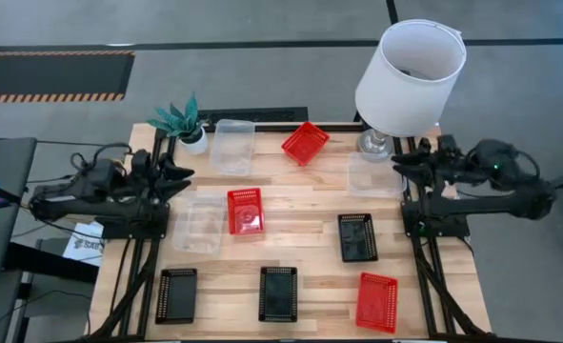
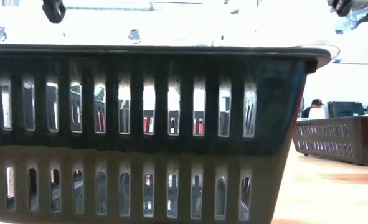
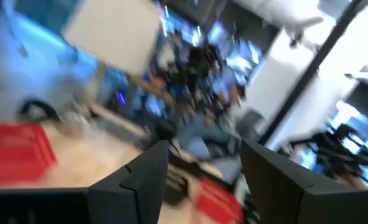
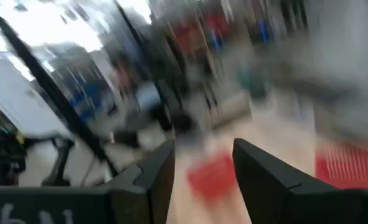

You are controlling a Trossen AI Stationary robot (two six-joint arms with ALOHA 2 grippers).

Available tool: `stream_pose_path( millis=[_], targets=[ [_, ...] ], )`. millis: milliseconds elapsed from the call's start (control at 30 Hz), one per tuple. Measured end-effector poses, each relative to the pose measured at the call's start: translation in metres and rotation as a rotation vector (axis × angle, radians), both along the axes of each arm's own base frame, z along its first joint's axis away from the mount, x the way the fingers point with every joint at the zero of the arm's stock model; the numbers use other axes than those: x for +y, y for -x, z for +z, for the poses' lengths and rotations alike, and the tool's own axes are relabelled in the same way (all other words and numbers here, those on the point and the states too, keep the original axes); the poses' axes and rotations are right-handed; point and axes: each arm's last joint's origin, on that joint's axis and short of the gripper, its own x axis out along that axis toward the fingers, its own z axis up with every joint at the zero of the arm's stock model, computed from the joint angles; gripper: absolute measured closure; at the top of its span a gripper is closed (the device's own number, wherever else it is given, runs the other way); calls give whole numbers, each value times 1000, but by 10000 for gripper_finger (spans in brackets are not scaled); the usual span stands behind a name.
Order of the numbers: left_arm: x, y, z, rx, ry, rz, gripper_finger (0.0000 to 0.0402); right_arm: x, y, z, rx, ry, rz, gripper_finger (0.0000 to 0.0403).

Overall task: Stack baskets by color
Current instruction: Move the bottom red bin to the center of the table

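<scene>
Baskets lie singly, bottoms down, on the wooden table (image 1: 300, 257). Red ones lie at the far middle (image 1: 305, 143), the centre (image 1: 246, 211) and the near right (image 1: 376, 302). Black ones lie at the near left (image 1: 176, 294), the near middle (image 1: 278, 293) and the right (image 1: 357, 236). Clear ones lie at the far left (image 1: 232, 146), the far right (image 1: 374, 174) and left of centre (image 1: 198, 226). My left gripper (image 1: 181, 174) (image 3: 203, 149) is raised at the left edge, open and empty. My right gripper (image 1: 400, 167) (image 4: 203, 146) is raised at the right edge, open and empty.
A white lampshade (image 1: 410, 81) on a glass base stands at the far right corner, beside my right arm. A small green plant (image 1: 181, 122) stands at the far left corner. In the low view a black basket (image 2: 140, 124) fills the picture.
</scene>
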Motion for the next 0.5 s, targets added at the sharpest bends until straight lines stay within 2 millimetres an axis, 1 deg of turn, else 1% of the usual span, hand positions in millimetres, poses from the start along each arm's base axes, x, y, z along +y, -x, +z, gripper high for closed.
stream_pose_path(
  millis=[133,200,267,367,433,500],
  targets=[
    [-4,-6,30,177,93,-138,218,5,-10,14,345,-335,77,229],
    [-6,-11,40,277,156,-205,221,8,-15,14,527,-492,86,239],
    [-8,-16,47,368,220,-241,224,12,-21,11,682,-610,63,251],
    [-9,-25,50,436,281,-251,228,17,-26,0,882,-703,14,265],
    [-10,-28,47,467,309,-223,228,22,-28,-7,994,-711,-3,271],
    [-10,-29,42,515,331,-192,229,26,-31,-10,1055,-707,3,273]
  ],
)
